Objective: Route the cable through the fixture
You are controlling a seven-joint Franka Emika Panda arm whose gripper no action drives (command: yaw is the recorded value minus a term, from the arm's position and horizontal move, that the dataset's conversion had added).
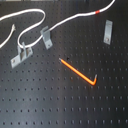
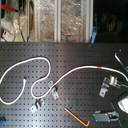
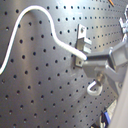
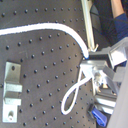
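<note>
The white cable point(image 2: 75, 71) snakes across the black pegboard from the second exterior view's left, and its red band point(image 2: 100, 66) lies near the right. In the first exterior view the cable point(image 1: 70, 21) runs off the top right edge, its red band still in view. My gripper point(image 2: 118, 80) is at the second exterior view's right edge, beside a grey fixture point(image 2: 105, 86). In both wrist views the gripper point(image 3: 90, 62) point(image 4: 92, 57) is shut on the cable point(image 3: 65, 46) point(image 4: 50, 27), and a short loop of cable point(image 4: 74, 95) hangs past the fingers. The gripper is out of the first exterior view.
Two more grey fixtures point(image 1: 20, 54) point(image 1: 46, 37) stand at the first exterior view's left, and a third point(image 1: 108, 31) at its right. An orange rod with a bent end point(image 1: 77, 71) lies mid-board. Bins and clutter point(image 2: 45, 20) sit behind the board.
</note>
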